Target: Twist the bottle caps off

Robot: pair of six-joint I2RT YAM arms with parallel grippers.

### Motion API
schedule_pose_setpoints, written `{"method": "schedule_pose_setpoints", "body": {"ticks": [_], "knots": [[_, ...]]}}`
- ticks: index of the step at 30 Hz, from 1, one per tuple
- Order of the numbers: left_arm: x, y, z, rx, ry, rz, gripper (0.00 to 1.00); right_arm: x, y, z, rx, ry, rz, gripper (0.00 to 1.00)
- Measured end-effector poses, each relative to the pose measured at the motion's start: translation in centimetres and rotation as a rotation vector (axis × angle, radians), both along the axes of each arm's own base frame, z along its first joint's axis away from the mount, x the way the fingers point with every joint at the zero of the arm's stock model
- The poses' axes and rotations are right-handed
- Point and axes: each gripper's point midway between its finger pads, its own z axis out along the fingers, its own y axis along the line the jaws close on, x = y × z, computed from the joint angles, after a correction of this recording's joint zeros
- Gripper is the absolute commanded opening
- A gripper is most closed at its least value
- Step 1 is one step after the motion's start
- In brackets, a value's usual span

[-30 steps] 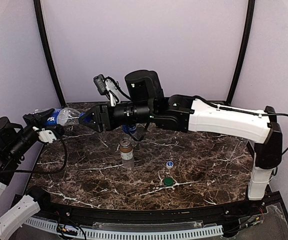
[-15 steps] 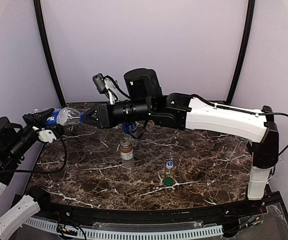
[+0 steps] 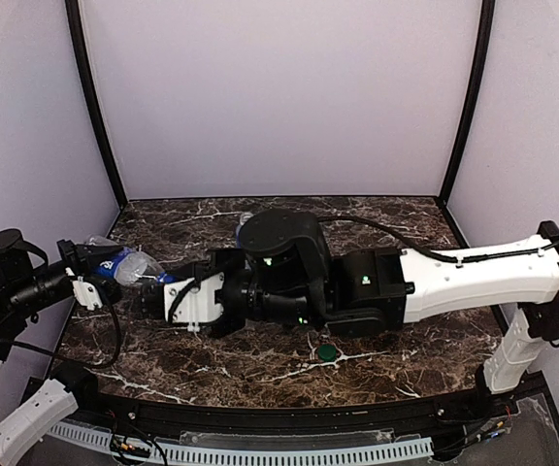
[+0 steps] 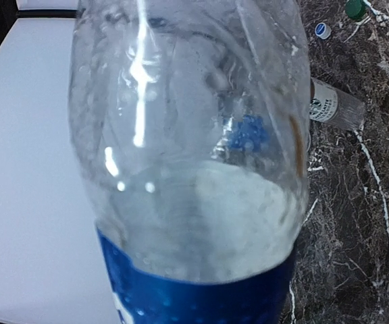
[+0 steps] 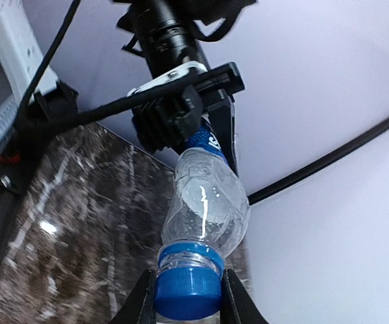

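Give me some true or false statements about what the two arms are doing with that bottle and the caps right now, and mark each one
1. The right arm's jaws are closed on the blue cap of the bottle. True.
2. The left arm holds the bottle by its cap. False: its jaws grip the body at the end with the label, away from the cap.
3. A green cap lies loose on the table. True.
4. The label of the held bottle is red. False: it is blue.
5. The held bottle stands upright on the table. False: it is held roughly sideways between the two arms.
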Motion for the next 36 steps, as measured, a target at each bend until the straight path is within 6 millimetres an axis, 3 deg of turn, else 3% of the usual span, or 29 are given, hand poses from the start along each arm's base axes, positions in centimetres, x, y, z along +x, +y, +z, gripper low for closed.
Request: {"method": "schedule_pose_setpoints", "body": {"ticks": [5, 9, 13, 17, 19, 22, 25, 28, 29, 31, 33, 36], "knots": [[-0.9, 0.0, -1.8, 0.027, 0.088, -0.020, 0.21, -1.3, -0.3, -1.3, -0.071, -0.534, 0.005, 0.00], [-1.0, 0.2, -2.8, 0.045, 0.127, -0.008, 0.21, -1.2, -0.7, -1.3, -0.096, -0.842, -0.032, 0.00], [-1.1, 0.3, -3.3, 0.054, 0.146, -0.005, 0.21, -0.2, -1.4, 0.7, -0.087, -0.998, -0.122, 0.00], [-1.1, 0.5, -3.4, 0.040, 0.162, 0.009, 0.21, 1.9, -2.6, 5.0, 0.009, -0.929, -0.297, 0.00], [-0.9, 0.5, -3.1, 0.005, 0.175, 0.024, 0.21, 4.0, -3.7, 8.0, 0.088, -0.798, -0.412, 0.00], [-0.6, 0.5, -2.4, -0.081, 0.206, 0.054, 0.22, 9.7, -6.3, 11.1, 0.174, -0.484, -0.573, 0.00], [-0.3, 0.3, -1.6, -0.200, 0.262, 0.083, 0.22, 19.2, -12.9, 11.9, 0.275, -0.066, -0.784, 0.00], [0.0, 0.0, -0.8, -0.348, 0.344, 0.104, 0.23, 26.0, -21.4, 8.8, 0.340, 0.246, -0.986, 0.00], [0.0, -0.1, -0.5, -0.403, 0.375, 0.110, 0.23, 27.8, -24.7, 6.4, 0.350, 0.369, -1.062, 0.00], [0.0, -0.5, 0.0, -0.495, 0.430, 0.106, 0.23, 29.3, -28.5, 1.1, 0.321, 0.563, -1.161, 0.00], [-0.1, -1.1, 0.2, -0.596, 0.504, 0.085, 0.23, 29.3, -29.6, -5.0, 0.236, 0.749, -1.216, 0.00], [-0.2, -2.1, -0.5, -0.718, 0.632, 0.050, 0.23, 28.0, -28.7, -14.9, 0.021, 0.995, -1.269, 0.00]]}}
